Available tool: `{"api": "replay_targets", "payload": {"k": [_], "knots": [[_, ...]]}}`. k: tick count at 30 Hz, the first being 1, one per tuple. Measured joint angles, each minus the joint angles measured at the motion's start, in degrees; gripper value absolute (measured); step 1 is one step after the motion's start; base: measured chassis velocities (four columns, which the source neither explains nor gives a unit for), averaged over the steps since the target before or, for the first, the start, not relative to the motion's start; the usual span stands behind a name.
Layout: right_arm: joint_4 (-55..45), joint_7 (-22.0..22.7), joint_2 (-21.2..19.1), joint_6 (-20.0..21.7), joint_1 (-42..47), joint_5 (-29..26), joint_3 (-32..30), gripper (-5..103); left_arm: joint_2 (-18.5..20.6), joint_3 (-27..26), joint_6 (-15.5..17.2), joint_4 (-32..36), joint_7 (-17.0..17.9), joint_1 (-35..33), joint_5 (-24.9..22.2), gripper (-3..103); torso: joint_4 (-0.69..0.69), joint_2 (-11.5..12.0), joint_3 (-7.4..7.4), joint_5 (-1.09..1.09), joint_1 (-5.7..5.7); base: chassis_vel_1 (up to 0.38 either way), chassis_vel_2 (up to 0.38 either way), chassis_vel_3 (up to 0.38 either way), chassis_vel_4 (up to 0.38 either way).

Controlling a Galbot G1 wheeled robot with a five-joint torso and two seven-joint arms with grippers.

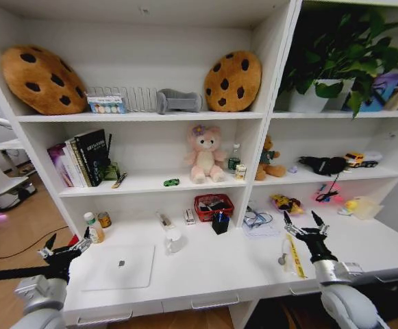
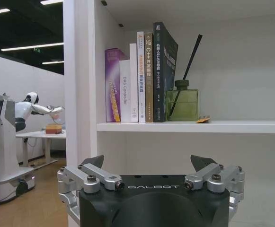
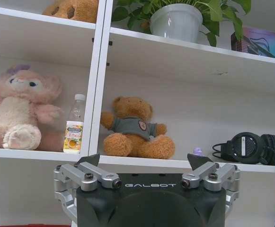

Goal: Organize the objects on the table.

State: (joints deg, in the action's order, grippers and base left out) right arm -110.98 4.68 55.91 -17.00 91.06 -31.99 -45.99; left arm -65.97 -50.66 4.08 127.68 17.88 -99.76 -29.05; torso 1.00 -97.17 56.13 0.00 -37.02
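A: Laptop [image 1: 118, 266], front-left of table [image 1: 205, 274]: rigid, heavy, slippery; grip an edge
B: Yellow strip [image 1: 295, 256], by right gripper [image 1: 303, 223]: light, bendy. Left gripper [image 1: 67, 245]; both spread wide, empty

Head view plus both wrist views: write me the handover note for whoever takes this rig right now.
Left gripper: open, holding nothing, raised at the desk's left end beside the silver laptop.
Right gripper: open, holding nothing, above the yellow flat strip on the right of the table.
Things: laptop lies closed at front left; tiny green toy car sits on the middle shelf by the pink plush; red basket and dark pen cup at the desk's back.
Done: nothing visibly tidied.
Left: all the sorting.
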Motion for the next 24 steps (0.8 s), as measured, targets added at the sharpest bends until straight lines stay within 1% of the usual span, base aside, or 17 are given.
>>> {"api": "replay_targets", "payload": {"k": [6, 11, 15, 16, 17, 20, 23, 24], "knots": [[0.0, 0.0, 0.0, 0.0, 0.0, 0.0, 0.0, 100, 0.0, 0.0, 0.0, 0.0, 0.0, 0.0, 0.0, 100, 0.01, 0.0, 0.00, 0.00, -0.01, 0.024, -0.026, -0.036, 0.022], [0.0, 0.0, 0.0, 0.0, 0.0, 0.0, 0.0, 100, 0.0, 0.0, 0.0, 0.0, 0.0, 0.0, 0.0, 100, 0.01, 0.0, 0.00, 0.02, -0.01, 0.118, -0.126, -0.109, 0.137], [0.0, 0.0, 0.0, 0.0, 0.0, 0.0, 0.0, 100, 0.0, 0.0, 0.0, 0.0, 0.0, 0.0, 0.0, 100, 0.00, 0.0, -0.01, -0.03, 0.02, 0.187, -0.195, -0.182, 0.208], [0.0, 0.0, 0.0, 0.0, 0.0, 0.0, 0.0, 100, 0.0, 0.0, 0.0, 0.0, 0.0, 0.0, 0.0, 100, 0.01, 0.0, 0.00, 0.01, 0.02, 0.229, -0.235, -0.261, 0.224], [0.0, 0.0, 0.0, 0.0, 0.0, 0.0, 0.0, 100, 0.0, 0.0, 0.0, 0.0, 0.0, 0.0, 0.0, 100, 0.00, 0.0, 0.00, -0.01, 0.01, 0.256, -0.235, -0.294, 0.252], [0.0, 0.0, 0.0, 0.0, 0.0, 0.0, 0.0, 100, 0.0, 0.0, 0.0, 0.0, 0.0, 0.0, 0.0, 100, 0.02, 0.0, 0.00, 0.01, 0.02, 0.265, -0.247, -0.286, 0.267], [0.0, 0.0, 0.0, 0.0, 0.0, 0.0, 0.0, 100, 0.0, 0.0, 0.0, 0.0, 0.0, 0.0, 0.0, 100, 0.02, 0.0, -0.01, -0.01, 0.02, 0.280, -0.281, -0.279, 0.283], [0.0, 0.0, 0.0, 0.0, 0.0, 0.0, 0.0, 100, 0.0, 0.0, 0.0, 0.0, 0.0, 0.0, 0.0, 100, -0.01, 0.0, 0.00, -0.03, 0.01, 0.325, -0.313, -0.322, 0.326]]}}
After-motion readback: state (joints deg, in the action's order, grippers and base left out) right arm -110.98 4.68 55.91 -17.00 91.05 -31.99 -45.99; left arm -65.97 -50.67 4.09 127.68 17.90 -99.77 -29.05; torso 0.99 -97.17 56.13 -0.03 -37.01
